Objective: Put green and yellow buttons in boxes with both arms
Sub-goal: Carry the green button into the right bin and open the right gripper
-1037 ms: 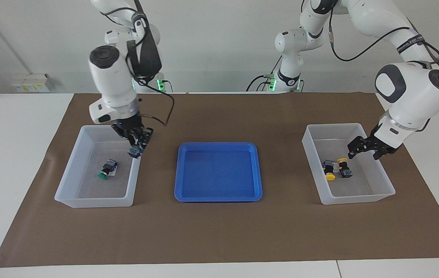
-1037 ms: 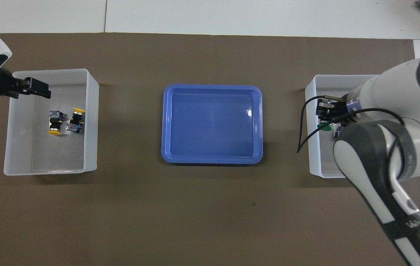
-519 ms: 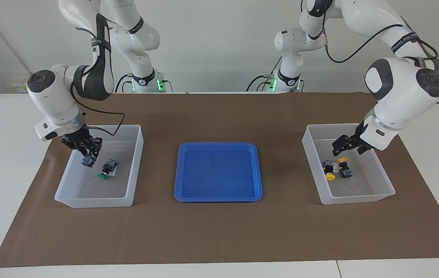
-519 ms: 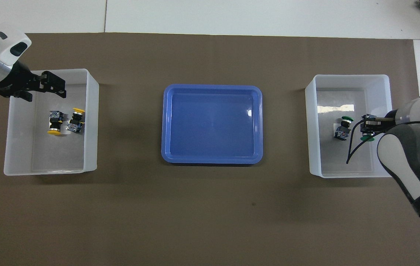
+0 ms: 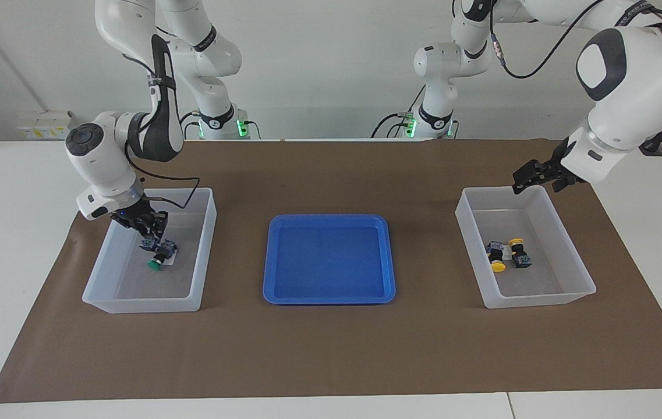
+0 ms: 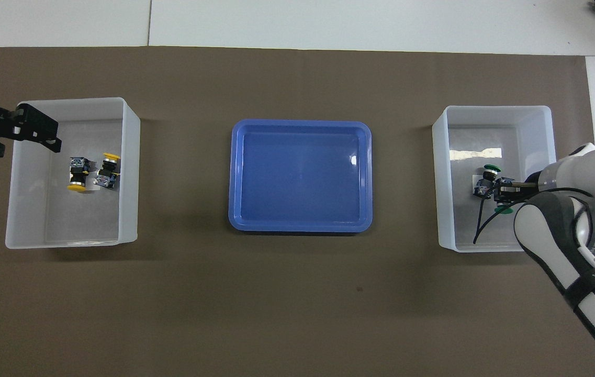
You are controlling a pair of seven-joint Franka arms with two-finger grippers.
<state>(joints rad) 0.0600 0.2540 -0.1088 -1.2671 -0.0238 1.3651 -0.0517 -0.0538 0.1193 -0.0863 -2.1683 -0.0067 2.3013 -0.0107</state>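
Brown-matted bench (image 5: 331, 349): yellow buttons (image 5: 498, 257) lie in the box (image 5: 575, 256) at the left arm's end, w/ left tool (image 5: 531, 177) wide open, empty, over its rim. Right tool (image 5: 150, 235) is down in the other box (image 5: 103, 262) at the green buttons (image 5: 155, 264); you can't tell if it's gripping one.

The right arm (image 5: 150, 122) bends down from its base, its wrist tilted and its black cable looping alongside. The right gripper (image 5: 147, 228) is lowered, pointing downward, with its fingers close around a small part; whether they grip it cannot be told. The left arm (image 5: 622, 64) is raised, its big wrist joint high, forearm angled downward. The left gripper (image 5: 531, 176) hangs in the air with its fingers spread apart, holding nothing.
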